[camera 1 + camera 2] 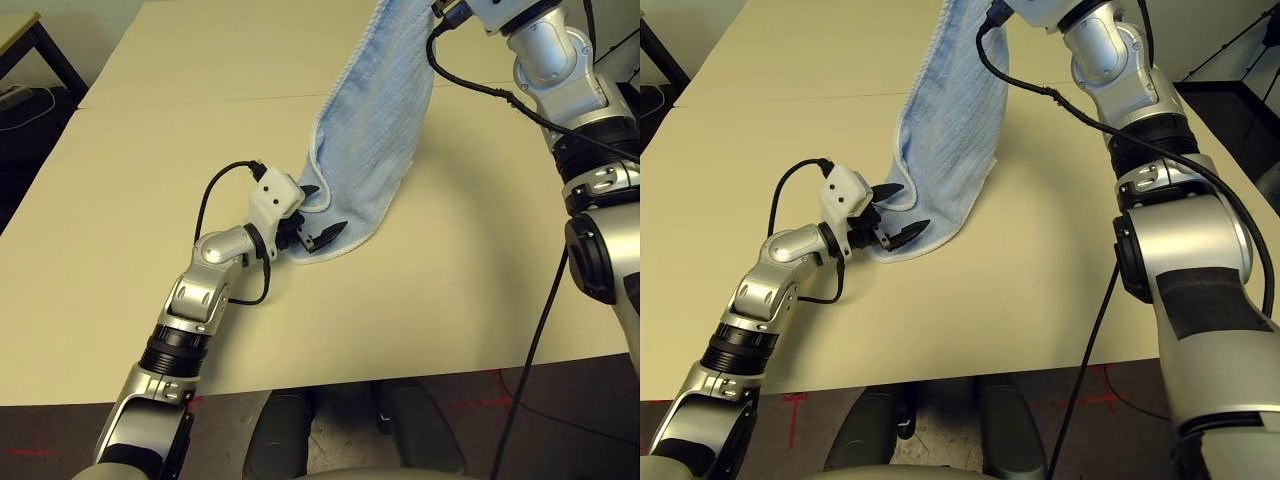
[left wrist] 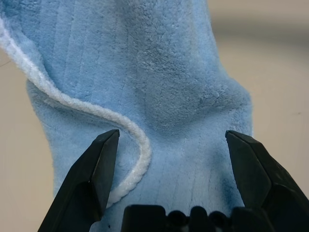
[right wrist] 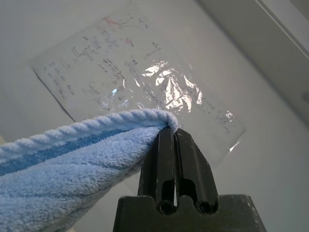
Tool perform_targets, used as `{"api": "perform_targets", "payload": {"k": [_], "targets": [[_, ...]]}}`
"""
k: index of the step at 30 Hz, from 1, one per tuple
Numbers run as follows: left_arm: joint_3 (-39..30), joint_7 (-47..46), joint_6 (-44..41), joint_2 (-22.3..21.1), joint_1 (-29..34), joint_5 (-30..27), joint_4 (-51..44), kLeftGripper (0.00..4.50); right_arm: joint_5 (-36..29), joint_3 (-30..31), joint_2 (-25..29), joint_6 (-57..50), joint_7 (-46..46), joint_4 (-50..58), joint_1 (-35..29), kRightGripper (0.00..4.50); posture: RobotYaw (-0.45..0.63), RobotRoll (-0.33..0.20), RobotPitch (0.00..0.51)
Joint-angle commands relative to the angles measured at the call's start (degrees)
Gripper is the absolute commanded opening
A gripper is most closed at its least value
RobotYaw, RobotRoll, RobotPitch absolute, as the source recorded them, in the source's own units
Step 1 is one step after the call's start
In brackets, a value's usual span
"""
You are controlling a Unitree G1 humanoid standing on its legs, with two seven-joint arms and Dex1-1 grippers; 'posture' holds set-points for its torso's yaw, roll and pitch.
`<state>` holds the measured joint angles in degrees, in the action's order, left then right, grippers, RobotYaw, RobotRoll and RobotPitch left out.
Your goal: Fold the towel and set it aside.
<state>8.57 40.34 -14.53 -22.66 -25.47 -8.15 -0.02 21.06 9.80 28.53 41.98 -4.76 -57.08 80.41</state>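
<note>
One towel (image 1: 365, 140), two end effectors (image 1: 322, 214) (image 3: 175, 140)

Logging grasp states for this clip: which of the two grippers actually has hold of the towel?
The right gripper, raised high, is shut on the towel's top edge. The left gripper stands open at the hanging lower end, not closed on it.

- Wide beige matte tabletop (image 1: 150, 200), a thin seam running across its far half.
- Dark-framed side table (image 1: 30, 45) at the far left corner, just beyond the tabletop's edge.
- Glossy clear-covered sheet of printed diagrams (image 3: 140, 82) fixed to a pale wall, glare across its middle.
- Red tape marks (image 1: 790, 405) on dark floor below the near edge.
</note>
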Motion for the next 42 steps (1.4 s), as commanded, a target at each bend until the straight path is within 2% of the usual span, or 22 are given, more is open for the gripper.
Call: {"api": "perform_targets", "payload": {"k": [1, 7, 15, 27, 35, 38, 42], "targets": [[1.4, -1.3, -0.5, 0.1, -0.1, 2.5, 2.2, 4.50, -0.9, -1.4, 0.3, 0.1, 0.7, 0.9, 1.1, 0.02, 0.07, 0.000, 0.171], [1.1, -4.9, -0.6, 1.0, -2.7, 5.2, 6.1, 4.50, -0.9, -1.7, 0.1, 0.0, 1.2, 1.5, 0.9, 0.02, 0.07, 0.000, 0.171], [-0.1, -6.7, -0.5, 2.4, -4.2, 4.7, 6.4, 4.50, -0.9, -1.7, -0.1, -0.3, 1.7, 1.8, 0.5, 0.02, 0.07, 0.000, 0.168], [0.6, -7.2, -2.8, 0.3, -2.8, 6.1, 3.8, 4.50, -1.4, -1.9, -0.5, -0.5, 2.6, 2.2, 0.3, 0.02, 0.07, 0.000, 0.169], [0.7, -8.9, -2.8, 1.0, -3.6, 7.4, 4.7, 4.48, -1.4, -2.3, -0.7, -0.8, 3.0, 2.4, 0.2, 0.00, 0.07, 0.000, 0.169], [0.7, -9.5, -2.6, 1.2, -3.7, 7.7, 4.8, 3.56, -1.5, -2.4, -0.8, -0.9, 3.0, 2.5, 0.2, 0.00, 0.07, 0.000, 0.169], [0.8, -9.9, -2.5, 1.4, -3.8, 8.0, 4.7, 1.95, -1.5, -2.5, -0.7, -0.9, 3.1, 2.4, 0.3, 0.00, 0.07, 0.000, 0.167]]}}
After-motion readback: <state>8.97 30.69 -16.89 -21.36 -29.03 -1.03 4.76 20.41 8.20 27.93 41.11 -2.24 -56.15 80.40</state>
